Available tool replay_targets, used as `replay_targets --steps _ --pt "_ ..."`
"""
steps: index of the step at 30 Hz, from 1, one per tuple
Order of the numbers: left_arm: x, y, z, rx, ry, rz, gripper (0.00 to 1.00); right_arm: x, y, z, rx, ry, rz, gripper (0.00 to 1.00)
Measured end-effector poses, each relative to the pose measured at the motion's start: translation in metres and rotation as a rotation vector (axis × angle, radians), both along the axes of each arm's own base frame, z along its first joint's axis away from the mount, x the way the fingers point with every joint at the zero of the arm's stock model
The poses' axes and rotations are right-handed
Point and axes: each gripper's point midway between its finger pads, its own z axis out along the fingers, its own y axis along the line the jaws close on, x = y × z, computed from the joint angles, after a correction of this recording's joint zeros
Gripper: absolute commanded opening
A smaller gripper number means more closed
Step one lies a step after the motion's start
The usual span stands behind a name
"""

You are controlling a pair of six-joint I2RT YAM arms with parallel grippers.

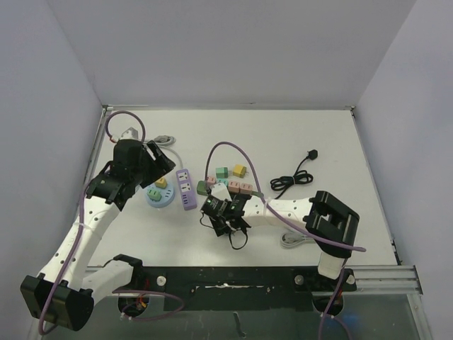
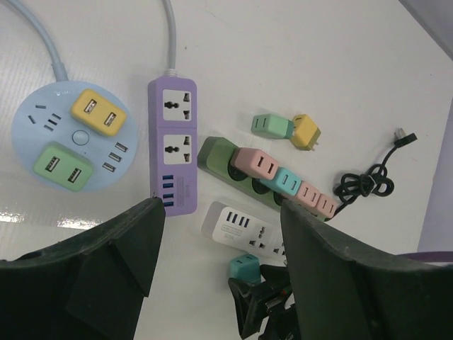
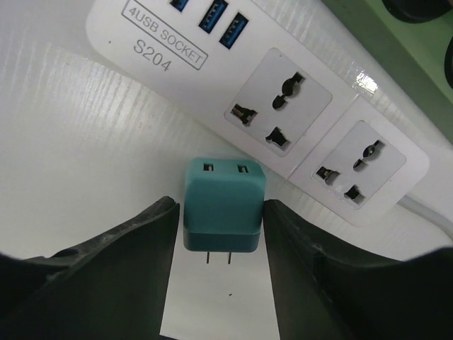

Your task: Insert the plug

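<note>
A teal plug [image 3: 225, 205] sits between the fingers of my right gripper [image 3: 221, 209], prongs pointing back toward the wrist and its two USB ports facing away. It sits just in front of the white power strip [image 3: 269, 120], apart from its sockets. In the top view my right gripper [image 1: 223, 212] is right beside the white strip [image 1: 221, 191]. The left wrist view shows the teal plug [image 2: 245, 268] at the black fingertips below the white strip [image 2: 241, 228]. My left gripper [image 2: 223, 219] is open and empty, high above the strips; in the top view it [image 1: 159, 163] is at the left.
A purple strip [image 2: 173, 142], a round blue hub [image 2: 67, 138] with yellow and green adapters, and a green strip [image 2: 216, 152] carrying pink and teal adapters lie close together. Loose green [image 2: 272, 126] and yellow [image 2: 306, 131] adapters and a black cable [image 1: 294, 177] lie further back.
</note>
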Motion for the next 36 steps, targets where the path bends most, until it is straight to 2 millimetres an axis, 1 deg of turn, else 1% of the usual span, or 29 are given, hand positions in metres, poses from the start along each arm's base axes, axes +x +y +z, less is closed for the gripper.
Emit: replay_targets --steps 4,7,9,12,14,16,18,20,21,23,25,26,28,30,34,36 --pt "-0.002 -0.008 0.001 -0.029 0.003 -0.040 0.67 -0.001 -0.004 -0.007 -0.001 0.023 0.001 0.48" --pt "-0.004 -0.014 0.000 -0.049 0.008 -0.070 0.69 0.002 -0.002 -0.006 0.009 0.021 0.010 0.39" --pt "-0.006 -0.017 0.000 -0.057 0.012 -0.084 0.70 0.003 -0.001 -0.006 0.014 0.018 0.017 0.36" --pt "-0.009 -0.022 -0.002 -0.071 0.018 -0.116 0.71 0.006 0.000 -0.005 0.018 0.005 0.038 0.35" --pt "-0.011 -0.030 -0.001 -0.095 0.018 -0.161 0.71 0.008 0.001 0.000 0.035 -0.019 0.063 0.35" --pt "-0.015 -0.042 -0.001 -0.138 0.016 -0.223 0.71 0.010 0.002 0.014 0.078 -0.061 0.099 0.35" --pt "-0.023 -0.058 -0.004 -0.202 0.024 -0.312 0.71 0.013 0.004 0.038 0.153 -0.134 0.153 0.35" --pt "-0.035 -0.073 -0.010 -0.256 0.049 -0.389 0.71 0.019 0.010 0.076 0.263 -0.245 0.223 0.35" --pt "-0.042 -0.081 -0.013 -0.283 0.063 -0.432 0.71 0.020 0.013 0.091 0.304 -0.287 0.250 0.35" --pt "-0.056 -0.097 -0.017 -0.333 0.085 -0.511 0.71 0.024 0.019 0.127 0.400 -0.394 0.325 0.34" --pt "-0.067 -0.112 -0.015 -0.383 0.090 -0.580 0.71 0.027 0.023 0.153 0.461 -0.471 0.391 0.33" --pt "-0.072 -0.119 -0.013 -0.409 0.088 -0.610 0.71 0.028 0.024 0.162 0.480 -0.498 0.419 0.33" --pt "-0.078 -0.131 -0.006 -0.459 0.071 -0.666 0.71 0.032 0.026 0.175 0.506 -0.543 0.475 0.33" --pt "-0.081 -0.139 0.003 -0.499 0.048 -0.701 0.71 0.036 0.028 0.181 0.517 -0.566 0.520 0.33" --pt "-0.084 -0.150 0.016 -0.557 0.022 -0.750 0.62 0.037 0.030 0.185 0.526 -0.583 0.591 0.33" --pt "-0.087 -0.155 0.018 -0.575 0.029 -0.770 0.55 0.034 0.033 0.186 0.534 -0.584 0.626 0.33"
